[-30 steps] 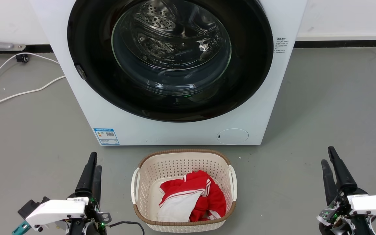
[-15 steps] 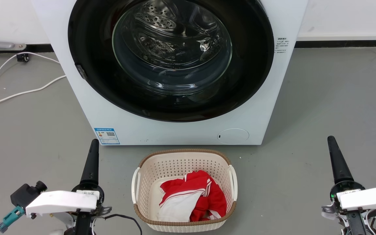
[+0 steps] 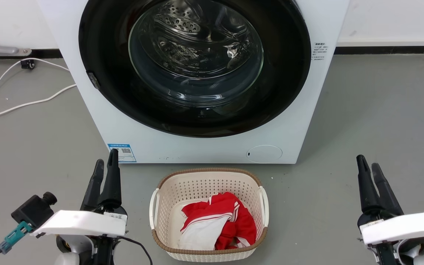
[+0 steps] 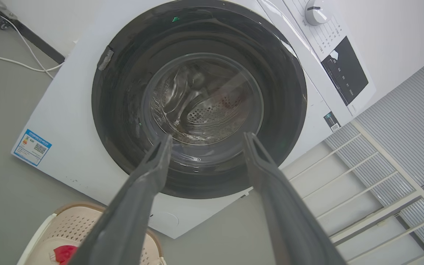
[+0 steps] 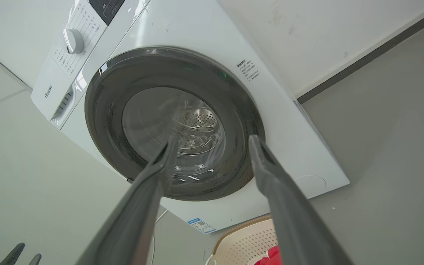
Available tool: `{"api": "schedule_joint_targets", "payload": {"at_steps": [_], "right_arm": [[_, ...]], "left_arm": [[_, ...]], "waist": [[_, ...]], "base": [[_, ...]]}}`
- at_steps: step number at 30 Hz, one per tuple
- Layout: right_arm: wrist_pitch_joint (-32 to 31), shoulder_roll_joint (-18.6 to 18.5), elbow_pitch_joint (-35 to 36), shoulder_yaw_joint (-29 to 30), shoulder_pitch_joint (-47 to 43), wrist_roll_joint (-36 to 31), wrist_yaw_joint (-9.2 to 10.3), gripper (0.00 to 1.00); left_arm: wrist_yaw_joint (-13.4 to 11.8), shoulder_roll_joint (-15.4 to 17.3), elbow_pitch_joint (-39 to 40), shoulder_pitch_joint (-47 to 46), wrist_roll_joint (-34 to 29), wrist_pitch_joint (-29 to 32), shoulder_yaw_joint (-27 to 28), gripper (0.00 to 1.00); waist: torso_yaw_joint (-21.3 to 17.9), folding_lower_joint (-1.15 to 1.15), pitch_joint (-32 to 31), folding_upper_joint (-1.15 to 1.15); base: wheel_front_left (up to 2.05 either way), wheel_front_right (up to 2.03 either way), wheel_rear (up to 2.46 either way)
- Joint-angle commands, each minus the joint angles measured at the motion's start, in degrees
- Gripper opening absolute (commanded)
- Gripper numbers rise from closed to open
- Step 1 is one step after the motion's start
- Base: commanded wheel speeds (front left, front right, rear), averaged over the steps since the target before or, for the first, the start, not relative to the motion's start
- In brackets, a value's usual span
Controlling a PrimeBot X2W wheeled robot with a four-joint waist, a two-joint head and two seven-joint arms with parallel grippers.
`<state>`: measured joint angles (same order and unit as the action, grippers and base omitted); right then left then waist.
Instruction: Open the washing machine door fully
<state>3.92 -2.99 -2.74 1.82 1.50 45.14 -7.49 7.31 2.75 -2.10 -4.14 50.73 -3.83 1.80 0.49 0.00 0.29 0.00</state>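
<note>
Nearest you, the left gripper [image 3: 106,157] hangs above the grey floor [image 3: 363,110] in front of the washing machine [image 3: 204,147], off its left front corner. Its two long dark fingers are spread well apart in the left wrist view and hold nothing. The right gripper [image 3: 367,162] hangs in front of the washing machine too, out past its right front corner. Its fingers are likewise parted and empty. Neither gripper touches the machine. Between them, just in front of the machine's base, sits a cream laundry basket [image 3: 208,170] with a brown rim, and a red and white garment [image 3: 230,217] lies crumpled inside it. Behind the basket stands the white washing machine itself, with a blue label [image 3: 122,152] low on its front at the left and a round cap [image 3: 264,153] low at the right. The washing machine door [image 3: 285,73], a wide glossy black ring, lies closed and flat against the machine's front. A small grey tab [image 3: 93,81] sits on its left edge. Through the clear glass bowl [image 3: 197,88] at the door's centre you can make out the perforated steel drum [image 3: 177,22]. To the machine's left, a white cable [image 3: 24,105] trails across the floor toward the white wall [image 3: 388,18] behind it.
</note>
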Motion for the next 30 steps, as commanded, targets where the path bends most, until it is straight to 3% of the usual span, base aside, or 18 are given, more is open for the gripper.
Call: {"api": "schedule_joint_targets", "payload": {"at_steps": [1,30], "right_arm": [[0.52,-0.07,1.09,-0.15,0.00,-2.13,0.00,1.00],[0.88,0.03,4.29,-1.21,-2.07,-23.36,0.00,1.00]], "left_arm": [[0.13,0.15,1.09,-0.95,-2.16,-0.59,-0.32,1.00],[-1.69,1.68,1.14,-0.17,-25.91,-5.39,-4.21,1.00]], "waist": [[0.02,0.00,-0.04,0.00],[0.01,0.00,-0.09,0.00]], "base": [[0.00,0.00,0.00],[0.00,0.00,0.00]]}}
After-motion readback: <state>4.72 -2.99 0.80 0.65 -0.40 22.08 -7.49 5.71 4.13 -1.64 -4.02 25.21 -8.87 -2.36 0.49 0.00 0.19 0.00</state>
